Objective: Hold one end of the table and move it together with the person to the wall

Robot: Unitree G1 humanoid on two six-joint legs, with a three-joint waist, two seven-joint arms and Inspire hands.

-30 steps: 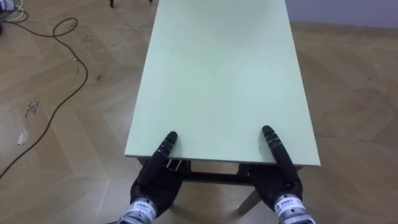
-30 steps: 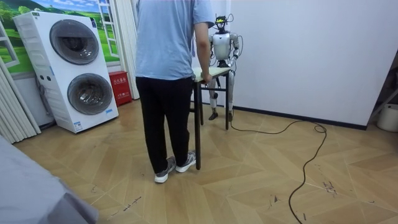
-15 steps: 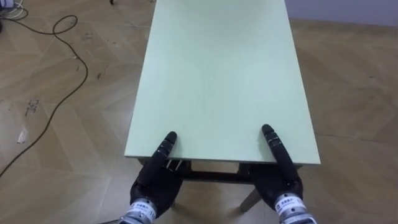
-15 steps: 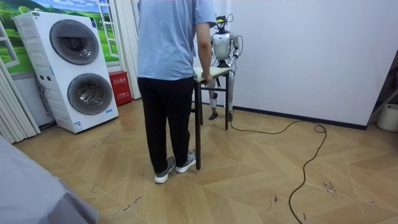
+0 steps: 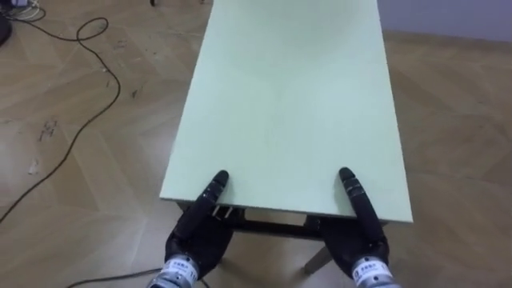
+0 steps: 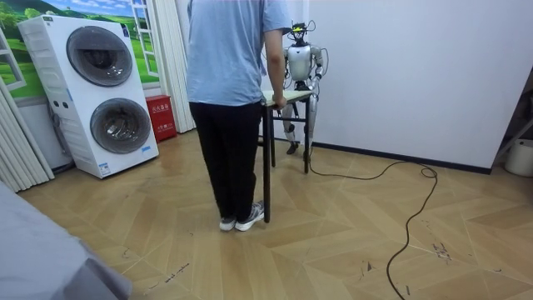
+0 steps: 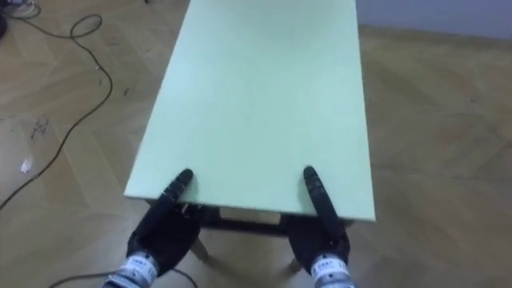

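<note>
In the left eye view, a dark cable (image 5: 88, 120) loops over the parquet floor (image 5: 72, 200) at the upper left, near the table's left long edge but apart from it. Our left hand (image 5: 196, 236) sits at the lower left, under the table's near short edge. One dark digit lies straight on the pale green top and the rest is tucked below the edge, so we cannot tell whether the hand is closed on it. The table (image 5: 288, 104) fills the middle of the frame and runs away from us to the top. Our right hand (image 5: 360, 232), at the lower right, is placed the same way, and its grip cannot be read either. Right of the table lies open parquet, and a strip of grey wall (image 5: 448, 16) crosses the upper right corner. In the room view, two stacked washing machines (image 6: 92, 92) stand at the left with a red box (image 6: 160, 117) beside them, and the markings on both are too small to read. At centre a person (image 6: 229, 83) stands with their back to the camera at the table's near end, one hand (image 6: 279, 102) on its corner. We stand at the far end, close to the white wall. Wide floor opens at the right, where the cable trails.
</note>
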